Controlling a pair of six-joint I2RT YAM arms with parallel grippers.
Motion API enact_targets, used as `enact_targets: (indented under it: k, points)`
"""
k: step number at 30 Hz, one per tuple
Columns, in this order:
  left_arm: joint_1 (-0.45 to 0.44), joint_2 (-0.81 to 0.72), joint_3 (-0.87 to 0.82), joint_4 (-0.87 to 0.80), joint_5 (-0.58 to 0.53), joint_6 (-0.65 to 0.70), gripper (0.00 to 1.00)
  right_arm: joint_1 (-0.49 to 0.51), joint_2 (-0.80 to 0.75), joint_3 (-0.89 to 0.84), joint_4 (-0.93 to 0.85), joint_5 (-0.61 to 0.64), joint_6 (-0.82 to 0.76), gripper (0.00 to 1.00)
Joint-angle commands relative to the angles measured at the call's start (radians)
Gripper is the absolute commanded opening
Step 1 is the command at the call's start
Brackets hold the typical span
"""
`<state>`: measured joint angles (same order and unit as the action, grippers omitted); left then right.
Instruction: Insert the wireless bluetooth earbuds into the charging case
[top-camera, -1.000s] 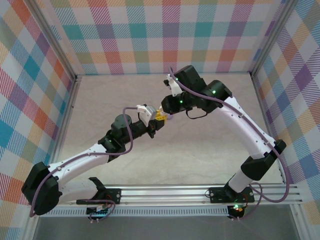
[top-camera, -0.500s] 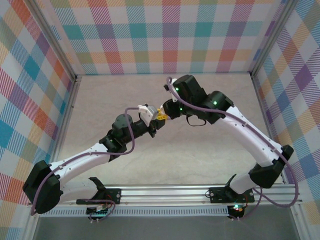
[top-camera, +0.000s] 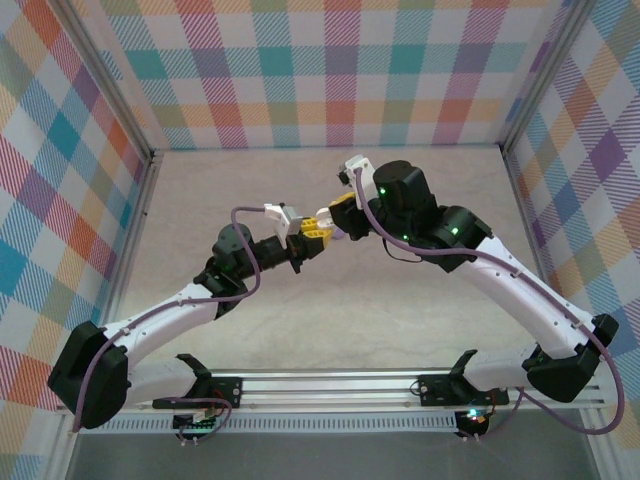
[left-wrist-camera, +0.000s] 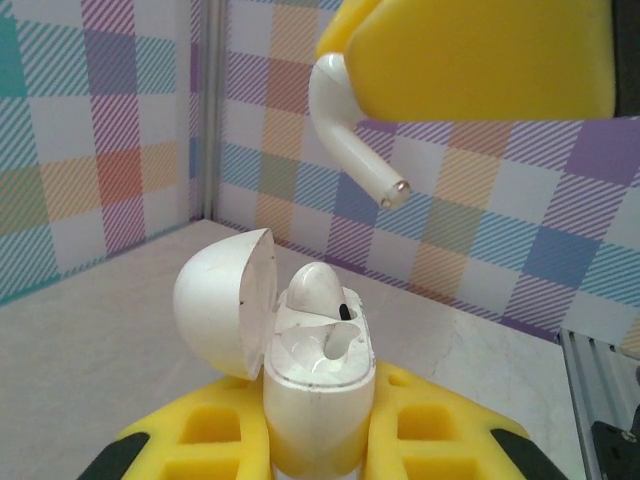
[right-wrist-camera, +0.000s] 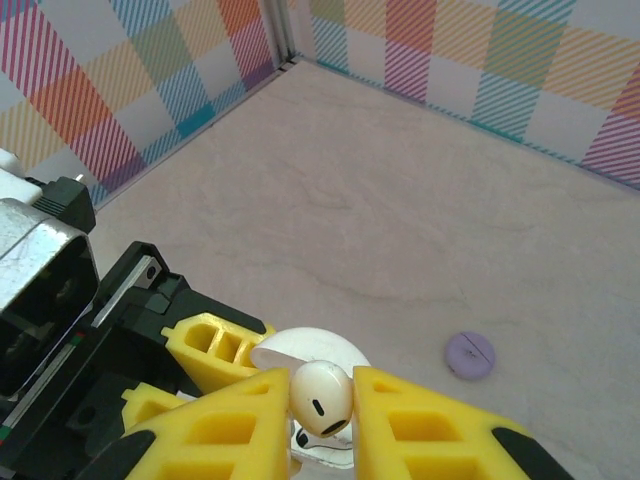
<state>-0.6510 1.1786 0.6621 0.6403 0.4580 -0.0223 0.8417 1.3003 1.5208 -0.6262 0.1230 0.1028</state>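
Note:
The white charging case (left-wrist-camera: 318, 400) stands upright between the yellow fingers (left-wrist-camera: 200, 430) of my left gripper (left-wrist-camera: 318, 435), which is shut on it. Its lid (left-wrist-camera: 225, 300) is swung open to the left. One white earbud (left-wrist-camera: 315, 288) sits in the far socket; the near socket is empty. My right gripper (right-wrist-camera: 320, 385) is shut on a second white earbud (right-wrist-camera: 320, 400), stem pointing down. In the left wrist view this earbud (left-wrist-camera: 345, 135) hangs just above the open case, apart from it. Both grippers meet at mid-table, left gripper (top-camera: 312, 238) and right gripper (top-camera: 338, 215).
A small pale purple disc (right-wrist-camera: 469, 354) lies on the beige tabletop beneath the grippers. Checkered walls (top-camera: 330, 70) close the back and both sides. An aluminium rail (top-camera: 400, 385) runs along the near edge.
The right arm has swung its elbow to the right and turned its wrist, carrying the earbud over the case. The left gripper has turned slightly with the case.

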Motion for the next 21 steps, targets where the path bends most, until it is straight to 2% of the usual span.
enact_targets:
  k: [1,3,4,7,10,14,17,21]
  points:
    - [0.005,-0.028,0.060,-0.167,-0.085,0.020,0.00,-0.019,0.040,0.023,-0.039,0.062,0.034,0.20]
    - [0.006,-0.047,0.088,-0.344,-0.203,0.051,0.00,-0.073,0.090,0.033,-0.142,0.082,0.109,0.19]
    - [0.007,-0.062,0.084,-0.391,-0.246,0.063,0.00,-0.112,0.122,0.028,-0.192,0.054,0.160,0.20]
    - [0.007,-0.118,0.048,-0.444,-0.306,0.069,0.00,-0.196,0.241,-0.021,-0.288,-0.069,0.224,0.23]
    - [0.007,-0.152,0.035,-0.497,-0.325,0.072,0.00,-0.219,0.429,-0.051,-0.356,-0.153,0.204,0.23]
    - [0.007,-0.179,0.009,-0.512,-0.332,0.070,0.00,-0.218,0.666,-0.020,-0.421,-0.177,0.184,0.21]
    - [0.007,-0.184,0.001,-0.524,-0.330,0.070,0.00,-0.219,0.753,0.024,-0.450,-0.156,0.181,0.21]
    - [0.007,-0.179,-0.009,-0.520,-0.330,0.073,0.00,-0.219,0.848,0.101,-0.520,-0.149,0.170,0.28]
